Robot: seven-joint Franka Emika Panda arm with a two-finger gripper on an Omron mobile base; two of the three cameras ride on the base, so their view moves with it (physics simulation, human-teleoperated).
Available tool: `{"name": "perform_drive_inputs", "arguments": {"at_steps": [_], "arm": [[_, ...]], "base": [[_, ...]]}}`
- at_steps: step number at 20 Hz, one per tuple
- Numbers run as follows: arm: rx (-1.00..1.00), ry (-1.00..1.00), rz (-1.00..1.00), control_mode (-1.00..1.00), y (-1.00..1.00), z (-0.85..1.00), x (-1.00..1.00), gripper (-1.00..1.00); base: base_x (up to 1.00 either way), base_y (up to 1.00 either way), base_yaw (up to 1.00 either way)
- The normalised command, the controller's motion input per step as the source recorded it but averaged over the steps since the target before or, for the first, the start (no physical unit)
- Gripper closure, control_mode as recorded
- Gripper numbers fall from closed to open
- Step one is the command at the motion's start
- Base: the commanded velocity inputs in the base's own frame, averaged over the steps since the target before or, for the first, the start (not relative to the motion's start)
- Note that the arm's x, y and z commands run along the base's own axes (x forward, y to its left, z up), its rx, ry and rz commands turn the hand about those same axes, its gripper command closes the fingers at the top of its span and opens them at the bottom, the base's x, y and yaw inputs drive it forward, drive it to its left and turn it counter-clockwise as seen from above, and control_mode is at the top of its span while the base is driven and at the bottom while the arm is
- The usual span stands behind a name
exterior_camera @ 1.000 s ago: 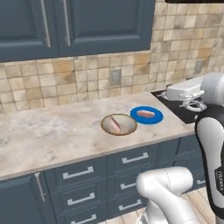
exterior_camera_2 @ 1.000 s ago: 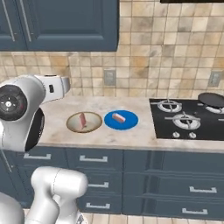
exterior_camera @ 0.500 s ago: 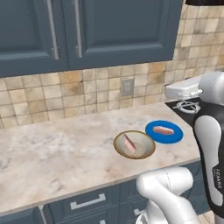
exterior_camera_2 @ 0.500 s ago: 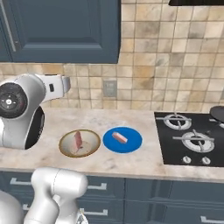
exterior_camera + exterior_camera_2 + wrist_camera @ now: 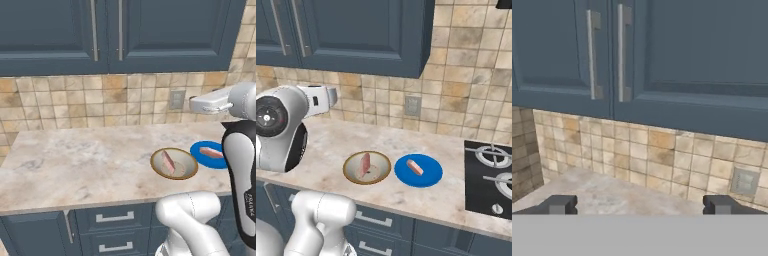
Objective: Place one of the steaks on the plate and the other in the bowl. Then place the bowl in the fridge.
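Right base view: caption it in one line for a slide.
One steak lies in the bowl, the other steak on the blue plate, beside the stove.

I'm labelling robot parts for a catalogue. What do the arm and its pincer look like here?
The arm is made of glossy white, rounded shells with dark grey bands at the joints; one joint cap is a black disc. Small dark lettering runs down one link. The pincer has two small, dark grey, blocky fingertips. No cables are visible.
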Motion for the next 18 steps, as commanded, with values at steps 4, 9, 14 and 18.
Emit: {"name": "perform_drive_inputs", "arguments": {"at_steps": [4,9,14,18], "arm": [[0.09,0.29,-0.10,-1.00,0.03,-0.27,-0.11,-1.00],[0.17,0.53,-0.24,-1.00,0.05,-0.22,-0.17,-1.00],[0.27,0.39,-0.20,-1.00,-0.44,-0.32,-0.32,-1.00],[0.25,0.18,-0.11,-1.00,-0.57,-0.39,-0.35,-1.00]], "base": [[0.00,0.00,0.00],[0.00,0.00,0.00],[0.00,0.00,0.00],[0.00,0.00,0.00]]}}
